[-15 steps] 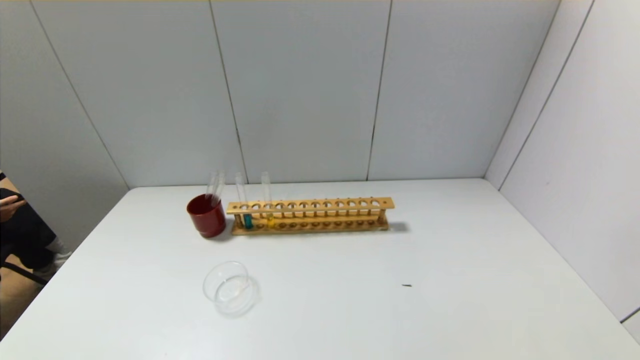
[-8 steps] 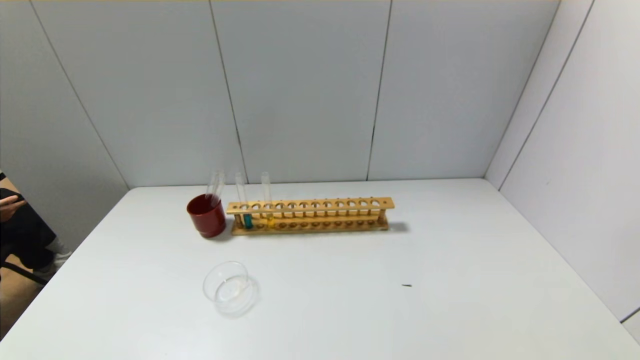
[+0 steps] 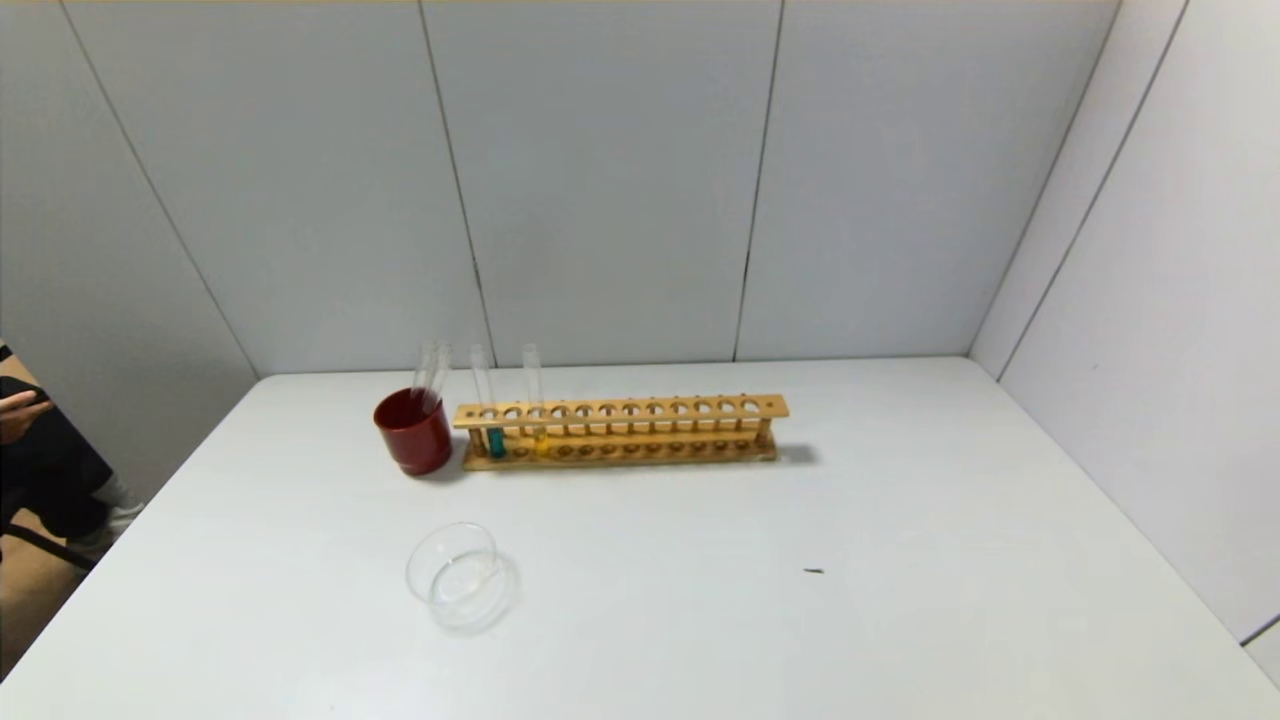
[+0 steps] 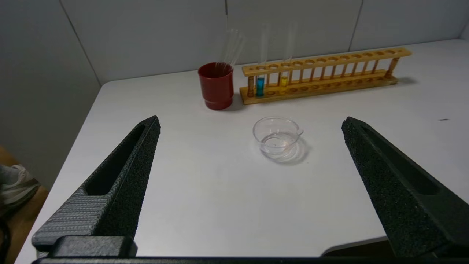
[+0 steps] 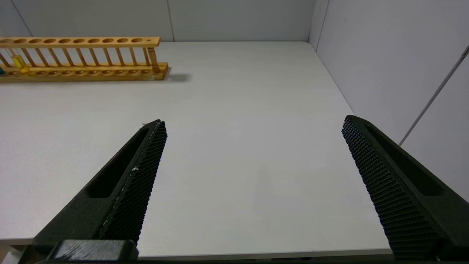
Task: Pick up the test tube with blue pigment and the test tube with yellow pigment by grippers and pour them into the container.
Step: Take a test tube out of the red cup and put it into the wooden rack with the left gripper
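Note:
The blue-pigment test tube [image 3: 495, 440] and the yellow-pigment test tube [image 3: 540, 438] stand upright at the left end of a wooden rack [image 3: 650, 410]; both also show in the left wrist view, blue [image 4: 260, 86] and yellow [image 4: 284, 80]. The clear glass container [image 3: 455, 575] sits on the table in front of the rack and also shows in the left wrist view [image 4: 276, 137]. My left gripper [image 4: 251, 123] is open and empty, back near the table's front edge. My right gripper [image 5: 253, 123] is open and empty over bare table at the right front. Neither arm shows in the head view.
A dark red cup [image 3: 413, 432] holding colourless tubes stands just left of the rack. A small dark speck [image 3: 813, 571] lies on the white table [image 3: 900, 600]. Walls close in at the back and right. A seated person [image 3: 30, 450] is at the far left.

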Tool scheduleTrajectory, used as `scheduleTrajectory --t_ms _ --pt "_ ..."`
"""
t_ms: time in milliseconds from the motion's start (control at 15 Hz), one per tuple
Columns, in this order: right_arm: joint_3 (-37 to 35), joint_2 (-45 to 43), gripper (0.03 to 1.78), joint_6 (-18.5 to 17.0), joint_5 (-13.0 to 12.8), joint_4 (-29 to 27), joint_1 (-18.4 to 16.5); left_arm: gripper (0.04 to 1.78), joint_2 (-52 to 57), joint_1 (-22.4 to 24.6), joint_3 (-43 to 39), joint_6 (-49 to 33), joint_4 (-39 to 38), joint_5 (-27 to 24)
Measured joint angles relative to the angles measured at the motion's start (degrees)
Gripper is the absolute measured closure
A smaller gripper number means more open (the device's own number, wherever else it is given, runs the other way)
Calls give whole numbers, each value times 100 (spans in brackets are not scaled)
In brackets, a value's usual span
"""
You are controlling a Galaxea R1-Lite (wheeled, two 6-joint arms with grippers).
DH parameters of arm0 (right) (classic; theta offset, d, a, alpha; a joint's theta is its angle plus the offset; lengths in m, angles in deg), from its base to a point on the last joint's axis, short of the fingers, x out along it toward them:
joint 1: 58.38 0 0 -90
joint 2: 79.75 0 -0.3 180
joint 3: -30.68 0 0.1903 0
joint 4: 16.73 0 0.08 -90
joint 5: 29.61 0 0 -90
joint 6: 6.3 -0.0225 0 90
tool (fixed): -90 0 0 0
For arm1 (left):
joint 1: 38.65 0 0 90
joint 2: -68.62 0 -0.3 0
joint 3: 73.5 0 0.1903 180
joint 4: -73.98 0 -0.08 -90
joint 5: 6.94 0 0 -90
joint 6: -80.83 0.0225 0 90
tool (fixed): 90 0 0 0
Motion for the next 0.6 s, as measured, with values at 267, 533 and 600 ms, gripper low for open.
scheduleTrajectory --t_ms 267,533,600 --pt "0 0 6 0 0 0 0 7 -1814 -93 1593 -126 144 -145" --pt "0 0 6 0 0 0 0 7 -3981 -140 2710 -178 -347 -286" --pt "0 0 6 0 -2 0 0 7 -4507 -145 2845 -191 -571 -327"
